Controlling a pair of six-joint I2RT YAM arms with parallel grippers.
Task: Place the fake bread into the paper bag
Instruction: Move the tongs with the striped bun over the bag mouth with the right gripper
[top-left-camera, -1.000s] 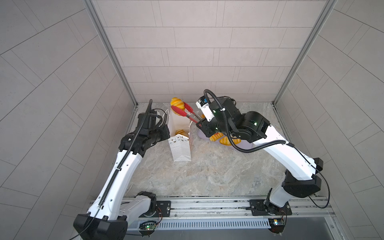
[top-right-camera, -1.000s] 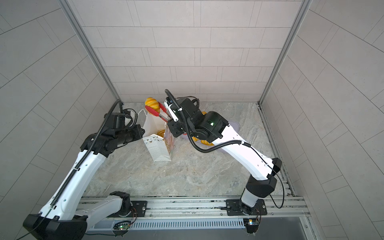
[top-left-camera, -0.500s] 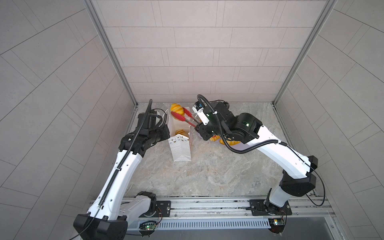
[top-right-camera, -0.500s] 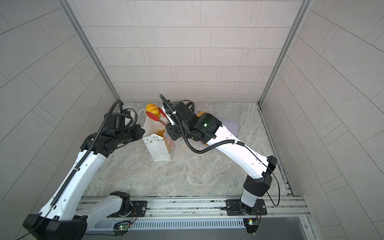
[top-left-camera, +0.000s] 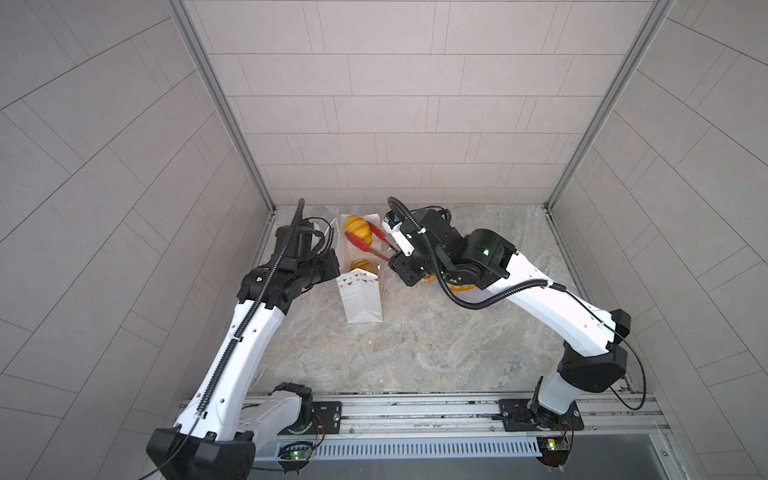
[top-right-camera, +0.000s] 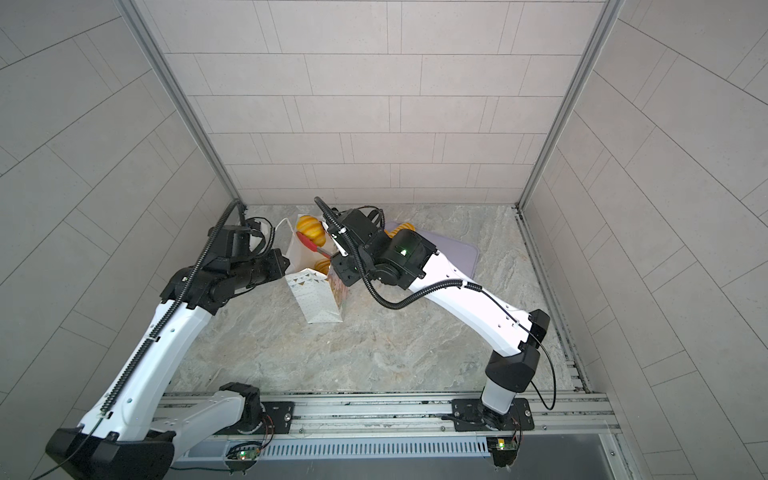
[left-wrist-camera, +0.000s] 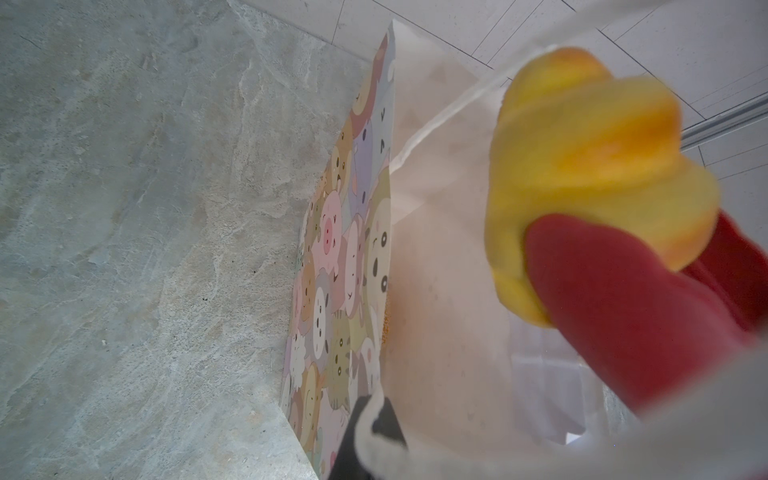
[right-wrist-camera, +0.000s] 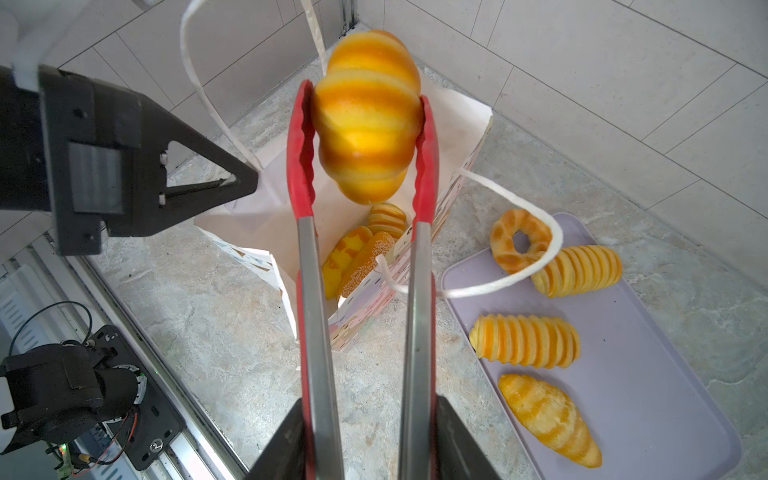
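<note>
Dropping was the step in hand: the right gripper (right-wrist-camera: 368, 419) squeezed the red-tipped tongs (right-wrist-camera: 313, 332), whose tips pinched a striped loaf (right-wrist-camera: 368, 112) just above the open mouth of the paper bag (right-wrist-camera: 465, 124), well ahead of the gripper itself. The left gripper (right-wrist-camera: 239, 185) was clamped on the bag's rim, holding it open. The next move likely called for slackening the tongs so the loaf fell inside

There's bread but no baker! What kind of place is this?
Probably a robot testing booth, not a bakery: plain tiled walls, a left arm and right arm bolted to a metal rail, and shiny toy bread.
</note>
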